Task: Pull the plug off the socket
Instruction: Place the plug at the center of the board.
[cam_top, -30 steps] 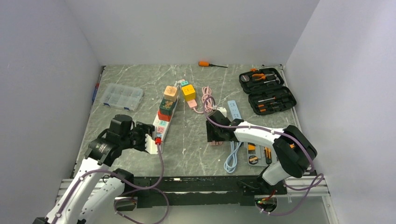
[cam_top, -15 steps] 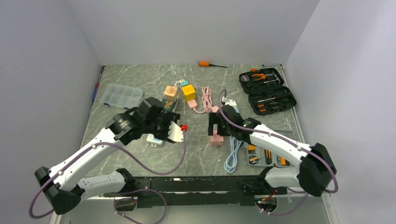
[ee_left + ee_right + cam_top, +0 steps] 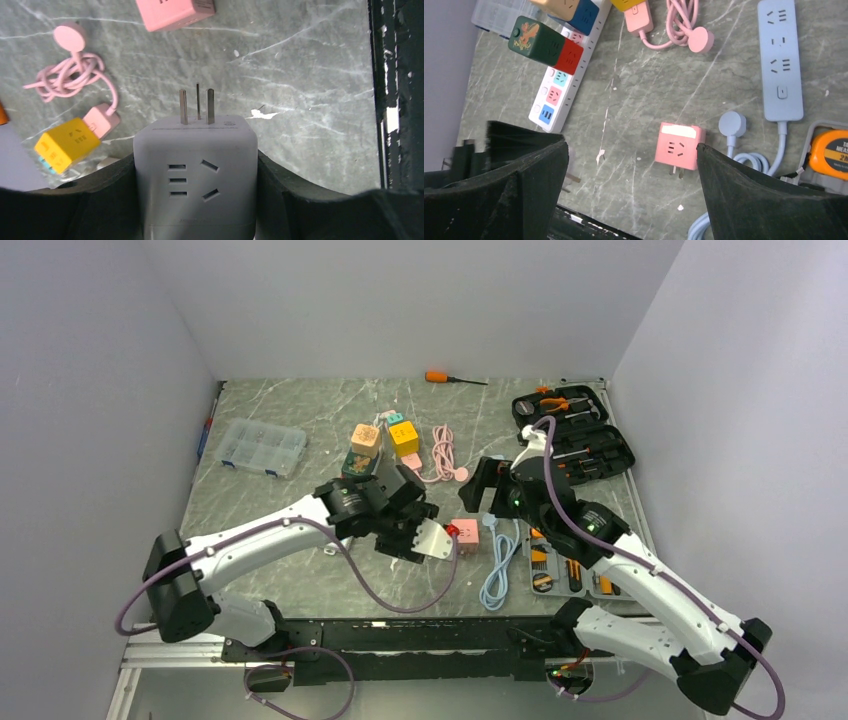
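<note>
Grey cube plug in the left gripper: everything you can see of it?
The grey cube plug looks like matte plastic with rounded edges. Three metal prongs stick out of its far face, bare, in no socket. The camera-side face carries socket slots. The left gripper clamps its two sides, holding it over the marble-look table.

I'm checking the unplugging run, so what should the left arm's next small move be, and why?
Probably lower the grey cube plug to the table and open the left tool: its prongs already hang free, clear of any socket.
</note>
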